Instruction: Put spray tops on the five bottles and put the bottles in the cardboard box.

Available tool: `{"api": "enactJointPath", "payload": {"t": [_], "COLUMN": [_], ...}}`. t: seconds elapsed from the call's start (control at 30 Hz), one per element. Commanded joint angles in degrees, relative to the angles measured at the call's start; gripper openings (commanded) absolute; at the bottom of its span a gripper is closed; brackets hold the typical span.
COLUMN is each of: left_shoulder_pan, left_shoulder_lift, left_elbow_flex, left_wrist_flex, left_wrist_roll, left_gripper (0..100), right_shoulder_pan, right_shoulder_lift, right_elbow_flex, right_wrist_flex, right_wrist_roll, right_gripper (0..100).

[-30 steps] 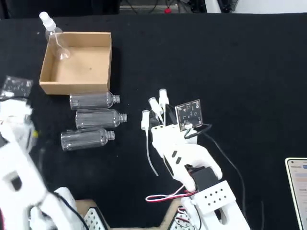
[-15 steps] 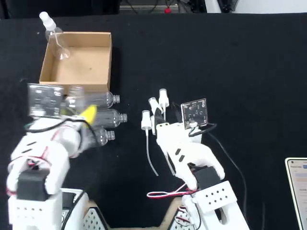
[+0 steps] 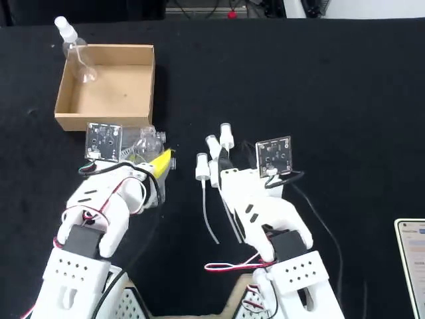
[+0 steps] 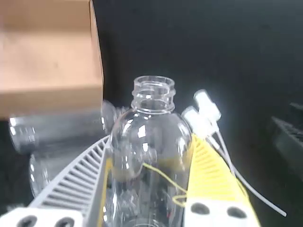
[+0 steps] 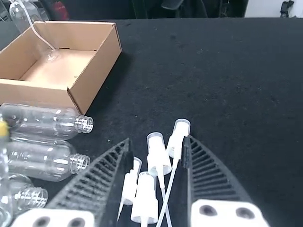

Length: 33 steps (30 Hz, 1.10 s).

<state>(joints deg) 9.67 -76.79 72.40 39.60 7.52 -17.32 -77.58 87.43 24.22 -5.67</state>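
glossy clear-plastic bottle (image 4: 149,142) — matt cardboard box (image 3: 106,86)

Robotics lab bench.
A black-clothed table (image 3: 345,86), loose cables (image 3: 199,9) along its far edge, red-and-white wiring (image 3: 229,268) bare beside the right arm (image 3: 265,219).

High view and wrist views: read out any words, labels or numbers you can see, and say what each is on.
No text can be read.
White sheet or screen at the table's edge: lines of print, too small to read.
Cardboard box: no print visible.
Bottle in the left gripper: clear, no label.
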Motion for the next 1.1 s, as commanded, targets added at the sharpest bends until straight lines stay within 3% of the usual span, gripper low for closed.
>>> {"api": "enactJointPath", "payload": {"t": [0.0,0.23,0.43,0.57,1.07], "left_shoulder_pan": [1.0,0.9,1.0,1.0,1.1], "left_shoulder_lift": [-0.7,-0.7,-0.7,-0.7,-0.7], "left_elbow_flex": [1.7,4.2,11.5,14.8,15.5], "left_wrist_flex": [-1.9,-2.5,-13.5,-19.4,-20.1], "left_wrist_roll": [2.5,2.5,2.5,2.5,2.5], "left_gripper": [12,12,12,12,12], "right_shoulder_pan": [0.9,0.9,1.2,3.6,4.9], "right_shoulder_lift": [3.8,25.9,40.1,48.7,75.8], "right_elbow_flex": [-3.0,-13.6,-21.7,-27.2,-47.5], "right_wrist_flex": [-3.3,-5.5,-5.5,-5.5,-5.0], "right_wrist_roll": [-0.5,-0.5,-0.9,-8.3,-9.9], "right_gripper": [17.2,17.3,17.3,17.4,17.5]}}
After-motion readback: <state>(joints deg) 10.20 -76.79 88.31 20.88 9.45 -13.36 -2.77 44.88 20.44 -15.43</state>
